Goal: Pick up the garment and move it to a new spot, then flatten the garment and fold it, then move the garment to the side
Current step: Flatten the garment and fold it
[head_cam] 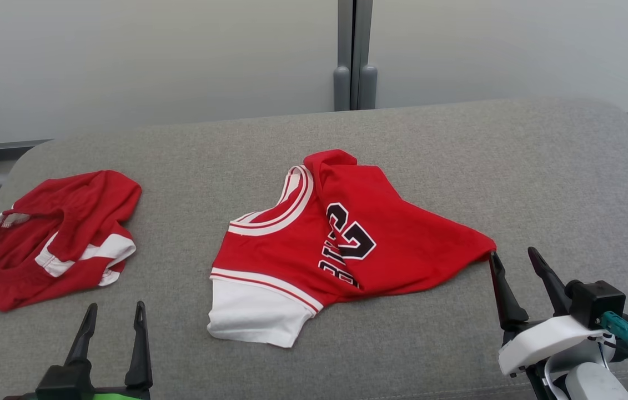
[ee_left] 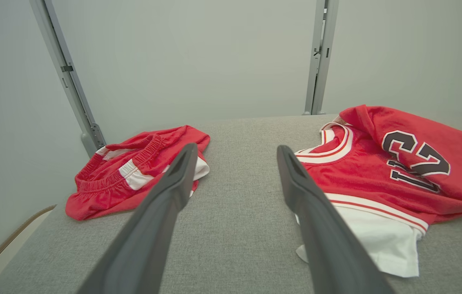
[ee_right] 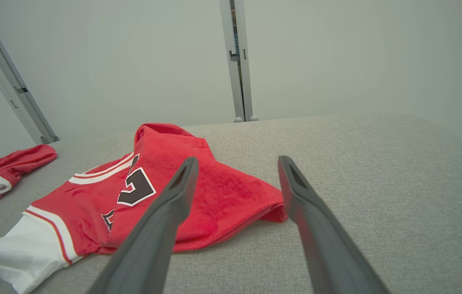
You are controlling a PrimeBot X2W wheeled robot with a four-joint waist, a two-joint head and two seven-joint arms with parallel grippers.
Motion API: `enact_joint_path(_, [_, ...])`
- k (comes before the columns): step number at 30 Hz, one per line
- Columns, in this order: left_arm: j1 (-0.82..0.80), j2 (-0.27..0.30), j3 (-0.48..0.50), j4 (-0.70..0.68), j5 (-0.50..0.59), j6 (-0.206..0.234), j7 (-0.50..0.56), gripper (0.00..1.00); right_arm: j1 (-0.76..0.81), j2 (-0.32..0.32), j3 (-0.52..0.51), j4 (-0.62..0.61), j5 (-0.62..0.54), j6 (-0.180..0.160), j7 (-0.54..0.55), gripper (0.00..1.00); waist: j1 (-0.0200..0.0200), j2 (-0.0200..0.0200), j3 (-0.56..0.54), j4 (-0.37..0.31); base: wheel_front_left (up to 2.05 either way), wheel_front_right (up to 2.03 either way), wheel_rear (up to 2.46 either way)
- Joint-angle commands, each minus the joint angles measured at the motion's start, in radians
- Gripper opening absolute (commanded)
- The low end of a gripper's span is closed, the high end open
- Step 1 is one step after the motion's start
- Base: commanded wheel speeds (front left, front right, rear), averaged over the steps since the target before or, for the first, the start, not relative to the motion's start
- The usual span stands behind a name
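Backdrop: pale wall panels (head_cam: 125, 55) joined by a grey metal post (head_cam: 353, 55) stand behind the work area.

Work surface: a grey woven-fabric padded surface (head_cam: 430, 144) carries both pieces of clothing, with bare cloth to the right and along the near edge, room enough for a new spot.

Task garment: the red basketball jersey with white trim, a white sleeve and black numerals (head_cam: 347, 239) lies near the middle. It is rumpled, with one side flopped over the front so the lettering is partly covered. The sleeve points toward the near edge, and a red corner tapers off to the right.

Other garment: red shorts with white stripes and an elastic waistband (head_cam: 58, 233) sit bunched at the far left, well apart from the jersey, likely parked out of the way.

Right gripper (head_cam: 512, 253): fingers spread apart, holding nothing. Its tips are well above the table, short of the jersey's right corner, probably lined up to pinch that corner for the lift.

Left gripper (head_cam: 116, 305): fingers likewise apart and empty, well above the table at the near edge between shorts and jersey, seemingly waiting.
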Motion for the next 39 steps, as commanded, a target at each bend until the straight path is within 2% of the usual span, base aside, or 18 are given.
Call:
enact_joint_path(1, [0.006,0.007,0.002,0.003,-0.003,-0.002,0.001,1.00,0.009,-0.004,-0.003,0.004,-0.001,-0.001,-0.004,1.00,0.0000,-0.0001,0.001,0.001,0.00,0.00,0.00])
enact_joint_path(16, [0.000,0.004,0.004,0.003,0.003,-0.005,0.001,1.00,0.008,0.001,-0.012,0.009,-0.013,-0.001,-0.004,1.00,0.0000,-0.0001,0.009,0.006,0.00,0.00,0.00])
enact_joint_path(23, [-0.010,0.002,-0.009,0.010,-0.007,-0.007,0.000,1.00,-0.008,-0.002,-0.009,0.049,-0.012,-0.001,-0.004,1.00,0.0000,-0.0001,0.016,0.004,0.00,0.00,0.00])
enact_joint_path(30, [-0.053,0.033,-0.114,0.097,-0.035,-0.012,0.001,1.00,-0.091,-0.021,0.007,0.171,-0.017,-0.001,-0.004,1.00,0.0000,-0.0001,0.033,0.002,0.00,0.00,0.00])
enact_joint_path(39, [-0.139,0.088,-0.265,0.269,-0.134,-0.012,0.000,1.00,-0.227,-0.022,0.018,0.356,-0.026,-0.001,-0.004,1.00,0.0000,-0.0001,0.061,-0.002,0.00,0.00,0.00])
